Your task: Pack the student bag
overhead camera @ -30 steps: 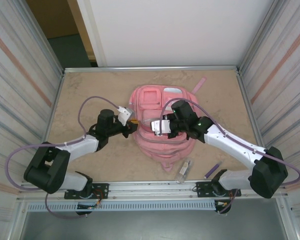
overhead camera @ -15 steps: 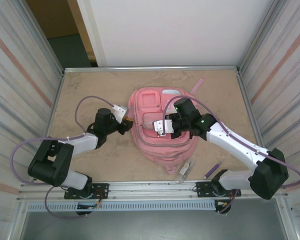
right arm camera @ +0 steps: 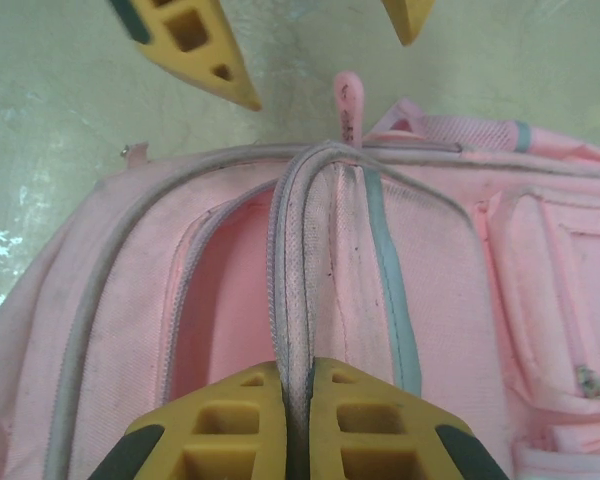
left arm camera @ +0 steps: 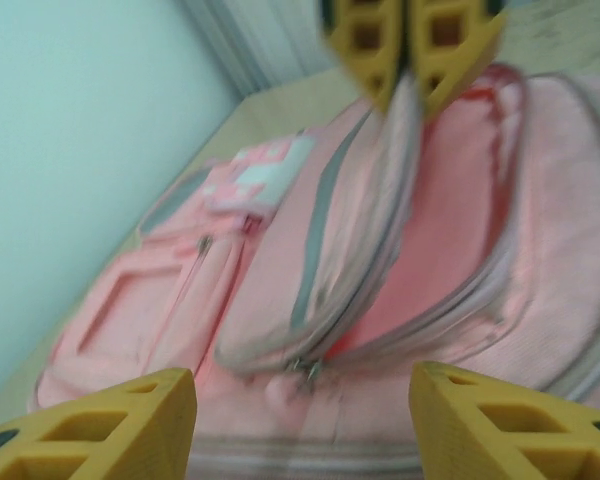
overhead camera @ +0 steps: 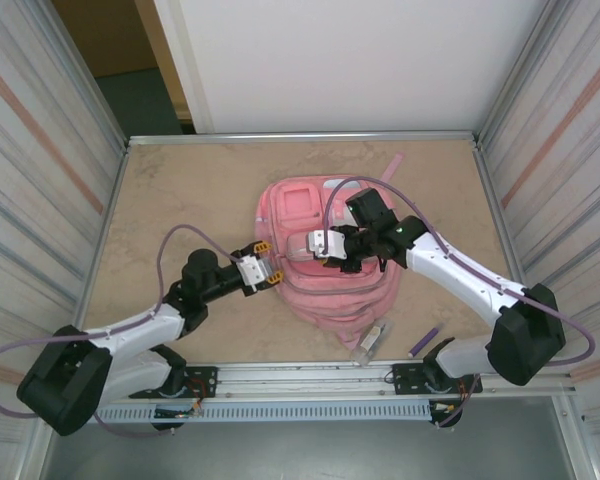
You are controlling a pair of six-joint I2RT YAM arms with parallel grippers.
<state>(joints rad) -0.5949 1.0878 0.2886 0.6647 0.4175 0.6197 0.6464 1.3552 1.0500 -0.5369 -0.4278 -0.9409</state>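
Our right pincer (right arm camera: 298,378) clamps the pocket flap (right arm camera: 325,250) of the student bag (overhead camera: 332,300) upright so its mouth gapes — our left pincer (overhead camera: 266,268) stands wide, empty, alongside.

From above we see bright, even light. It seems to come from overhead, so the shadows on the table (overhead camera: 180,190) are small and soft. The white wall (overhead camera: 340,60) is bright but does not glare. In the left wrist view the bag (left arm camera: 380,250) is blurry and smeared all over. The right wrist view is sharp, and we can see the stitches. There the table looks greenish, with a shiny white patch at the left.
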